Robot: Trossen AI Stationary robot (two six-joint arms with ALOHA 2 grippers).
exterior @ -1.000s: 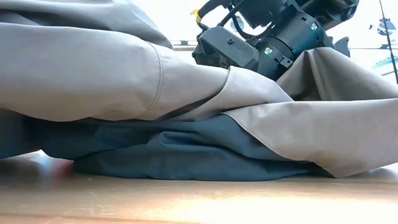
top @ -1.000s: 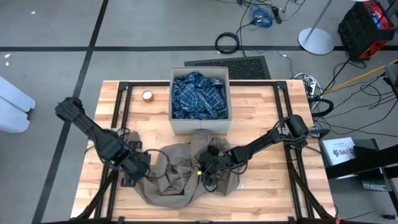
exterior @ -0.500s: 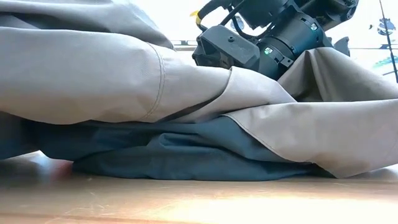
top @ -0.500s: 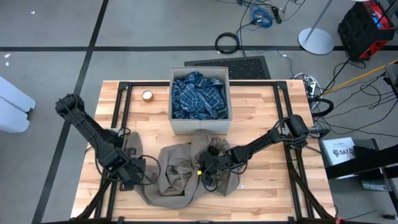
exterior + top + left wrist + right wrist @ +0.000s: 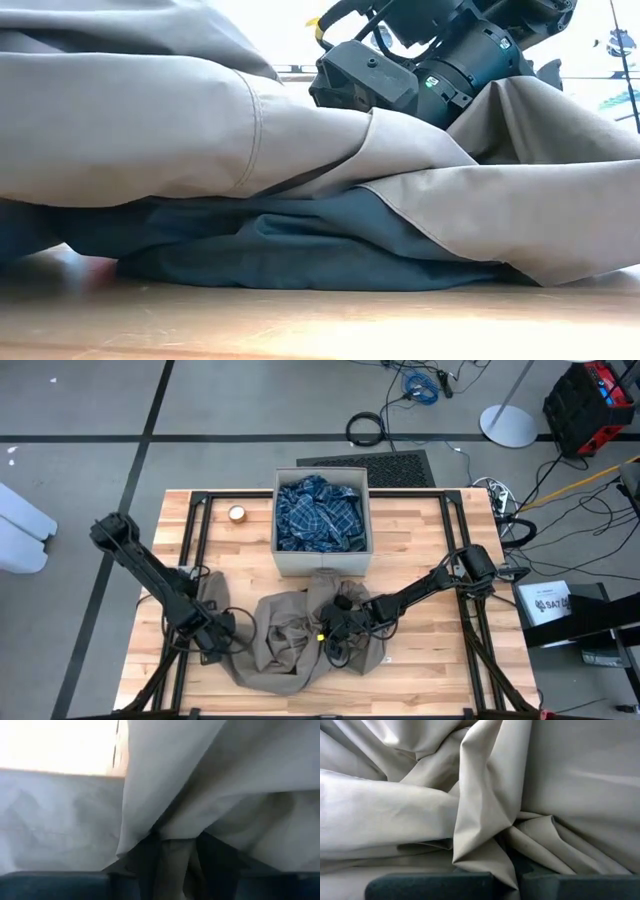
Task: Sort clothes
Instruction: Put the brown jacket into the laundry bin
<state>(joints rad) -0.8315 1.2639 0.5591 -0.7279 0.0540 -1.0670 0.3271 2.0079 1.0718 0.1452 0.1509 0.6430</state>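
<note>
Clothes: one tan garment (image 5: pixel 285 635) under both arms' fingers, left's closing on it, right's together; one plaid shirt (image 5: pixel 320 513) boxed.

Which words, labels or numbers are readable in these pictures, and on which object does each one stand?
"SAT": on the white box on the floor right of the table; the smaller print beside it is too small to read.
No other text is readable in any view.

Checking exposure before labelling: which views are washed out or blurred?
Low view: background behind the right gripper blown white, tan garment sharp. Left wrist view: soft, top corner overexposed, fabric against the lens. High view: evenly lit.
</note>
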